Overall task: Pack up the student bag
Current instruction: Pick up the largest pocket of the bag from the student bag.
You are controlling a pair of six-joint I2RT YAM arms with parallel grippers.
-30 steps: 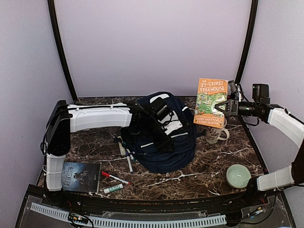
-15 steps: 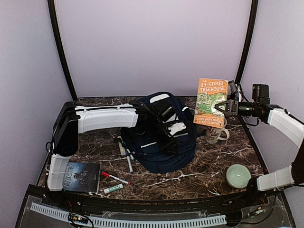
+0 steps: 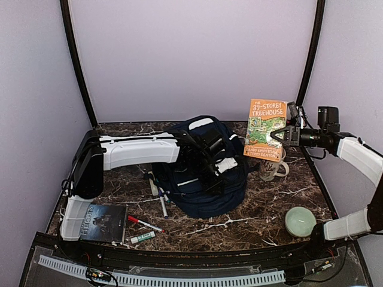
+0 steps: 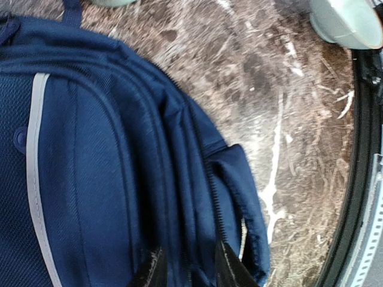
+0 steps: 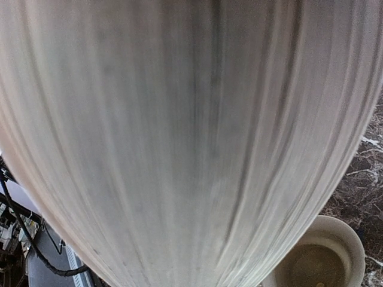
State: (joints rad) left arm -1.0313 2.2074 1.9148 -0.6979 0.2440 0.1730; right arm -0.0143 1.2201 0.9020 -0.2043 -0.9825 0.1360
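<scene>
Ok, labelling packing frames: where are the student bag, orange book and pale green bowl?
student bag (image 3: pixel 203 203), top external view, lower front panel
orange book (image 3: pixel 267 111), top external view, title on cover
pale green bowl (image 3: pixel 300 221), top external view, its centre

Evidently a robotics lab test booth: plain lilac walls (image 3: pixel 191 60), 2 black curved poles (image 3: pixel 76 66), marble-patterned table (image 3: pixel 257 206), 2 white robot arms (image 3: pixel 137 149) bolted at the near edge, slotted cable duct (image 3: pixel 179 278) and loose wiring (image 3: pixel 323 267).
</scene>
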